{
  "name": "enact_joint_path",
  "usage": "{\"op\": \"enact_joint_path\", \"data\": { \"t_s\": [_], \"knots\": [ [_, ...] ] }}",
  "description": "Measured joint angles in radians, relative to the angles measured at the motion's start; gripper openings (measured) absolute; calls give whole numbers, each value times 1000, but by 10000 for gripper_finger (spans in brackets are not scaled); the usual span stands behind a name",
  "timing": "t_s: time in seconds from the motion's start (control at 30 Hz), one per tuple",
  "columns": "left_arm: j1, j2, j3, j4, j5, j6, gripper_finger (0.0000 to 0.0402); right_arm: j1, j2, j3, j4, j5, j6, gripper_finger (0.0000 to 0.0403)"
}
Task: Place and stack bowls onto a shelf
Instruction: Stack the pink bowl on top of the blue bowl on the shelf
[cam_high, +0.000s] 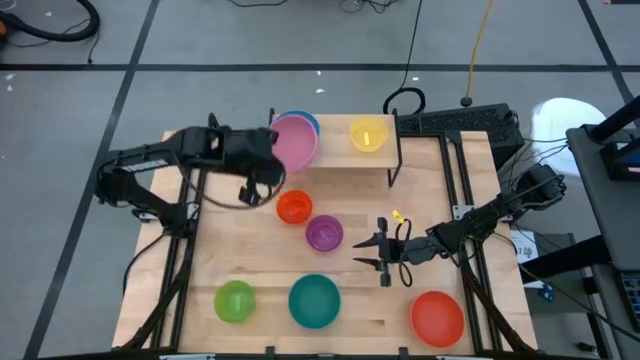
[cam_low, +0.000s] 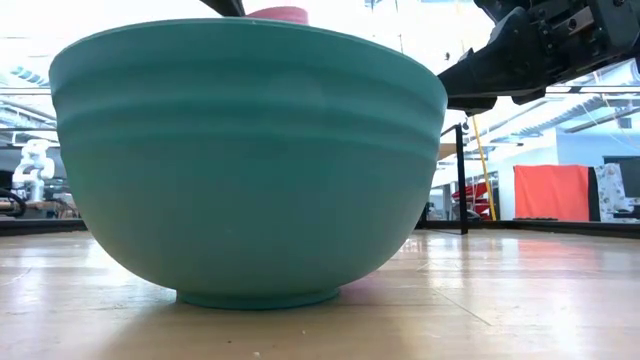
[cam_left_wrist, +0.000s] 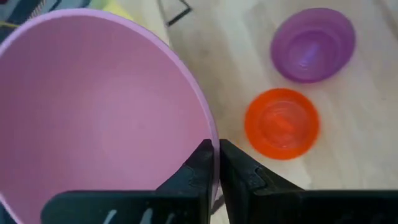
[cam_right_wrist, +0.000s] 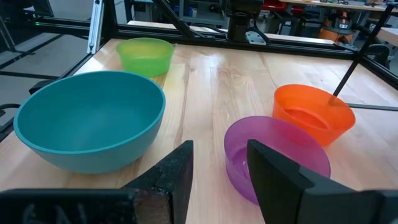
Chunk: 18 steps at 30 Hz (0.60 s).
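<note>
Since our left gripper (cam_left_wrist: 216, 163) pinched only the round pink plastic bowl (cam_high: 293, 141)'s rim above what seemed the blue bowl (cam_high: 305, 121), it risked slipping; our right gripper (cam_high: 371, 252) waited apart.

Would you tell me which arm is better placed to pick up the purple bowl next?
Right. The right gripper is open just beside the purple bowl, while the left gripper is shut on the pink bowl.

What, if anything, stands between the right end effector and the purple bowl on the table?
Nothing visible does. The right end effector is open and faces the purple bowl directly across bare table. The orange bowl sits just beyond it, and the teal bowl is off to one side.
</note>
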Motion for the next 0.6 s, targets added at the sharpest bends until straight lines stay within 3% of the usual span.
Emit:
{"op": "enact_joint_path", "data": {
  "t_s": [0.17, 0.37, 0.6],
  "knots": [
    [86, 20, 63, 7, 6, 70, 10, 0, 0, 0, 0, 0, -5, 141],
    [157, 93, 200, 4, 7, 139, 21, 0, 0, 0, 0, 1, -5, 141],
    [248, 215, 331, -49, 92, 167, 12, -1, 0, 0, 0, 23, 8, 141]
  ]
}}
